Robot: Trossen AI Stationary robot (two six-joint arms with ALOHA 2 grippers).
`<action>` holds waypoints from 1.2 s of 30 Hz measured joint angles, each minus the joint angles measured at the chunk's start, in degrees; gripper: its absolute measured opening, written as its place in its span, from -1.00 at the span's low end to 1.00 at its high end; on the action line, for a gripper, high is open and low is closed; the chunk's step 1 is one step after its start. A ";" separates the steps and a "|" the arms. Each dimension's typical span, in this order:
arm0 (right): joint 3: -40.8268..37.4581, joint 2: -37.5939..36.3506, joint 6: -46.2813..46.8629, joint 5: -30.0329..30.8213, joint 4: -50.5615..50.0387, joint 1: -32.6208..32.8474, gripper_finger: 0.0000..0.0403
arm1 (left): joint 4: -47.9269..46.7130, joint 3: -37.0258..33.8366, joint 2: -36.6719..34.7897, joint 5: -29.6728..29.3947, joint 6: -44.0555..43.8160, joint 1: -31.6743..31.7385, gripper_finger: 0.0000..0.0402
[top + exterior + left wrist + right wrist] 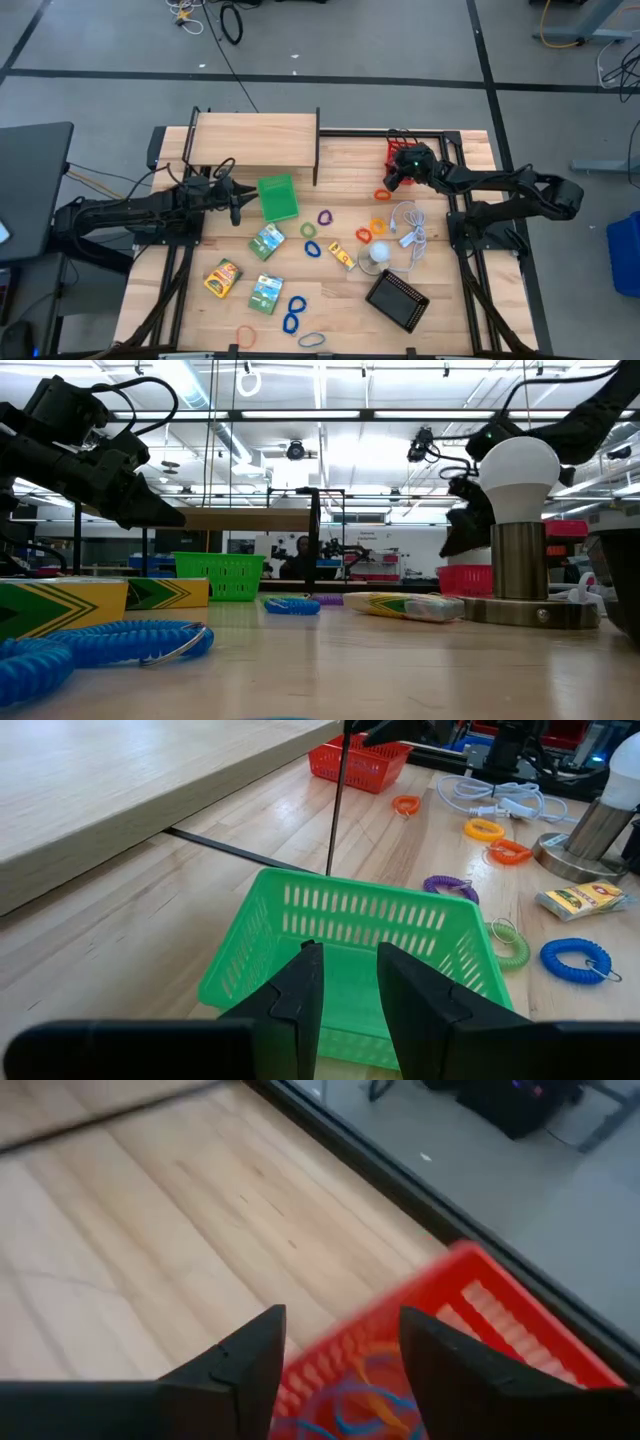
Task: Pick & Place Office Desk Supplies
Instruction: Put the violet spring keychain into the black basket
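Hovering over the red mesh basket (399, 152) at the far right of the counter (340, 300), the right pincer (403, 168) has its fingers apart with nothing between them; its own wrist view catches part of that basket, where orange and blue coiled loops (350, 1405) already lie. The next pick, as I judge it, turns on the nearest loose supplies: the orange loops (379, 195) lie just toward the near edge from this pincer, and an orange loop (364, 236) and the yellow packet (343, 256) sit a little farther that way, the packet's long axis running diagonally across the boards. All are much closer to the right arm than the left.

The left pincer (348, 982) waits at the green basket (350, 955), fingers slightly parted and holding nothing, right at its near rim. The green printed packets (266, 241) and blue loops (293, 312) lie on its side of the counter.

Only the right wrist view shows the red basket's contents; the overhead and left wrist views show how the remaining loops scatter.
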 joint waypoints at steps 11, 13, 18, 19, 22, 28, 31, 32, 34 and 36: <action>15.32 2.30 -2.90 -0.41 -13.17 14.06 -0.06 | 0.00 0.00 0.00 -0.02 -0.07 0.01 -0.48; 18.98 4.56 -2.88 -1.14 -16.36 16.93 -0.07 | 0.00 0.00 0.00 -0.02 -0.07 -0.01 -0.48; 28.35 13.73 -3.73 -3.61 -23.97 23.62 -0.07 | 0.00 0.00 0.02 -0.02 -0.07 0.01 -0.48; 30.24 16.10 -4.54 -3.61 -25.66 24.91 -0.07 | 0.00 0.00 0.00 -0.02 -0.07 0.01 -0.48; 35.85 23.07 -6.74 -3.41 -30.04 28.29 -0.07 | 0.00 0.00 0.00 -0.02 -0.07 -0.01 -0.48; 44.25 32.80 -11.56 -2.64 -34.10 32.33 -0.07 | 0.00 0.00 0.02 -0.02 -0.07 -0.01 -0.48; 47.13 35.33 -13.79 -5.31 -34.18 33.23 -0.07 | 0.00 0.00 0.02 -0.02 -0.07 0.01 -0.48; 47.87 36.03 -13.95 -6.27 -34.37 33.26 -0.07 | 0.00 0.00 0.02 -0.02 -0.07 -0.01 -0.48; 49.49 37.59 -14.02 -8.14 -34.55 33.26 -0.07 | 0.00 0.00 0.02 -0.02 -0.07 0.01 -0.48; 50.94 39.26 -14.16 -9.36 -34.95 33.24 -0.07 | 0.00 0.00 0.00 -0.04 -0.07 -0.01 -0.48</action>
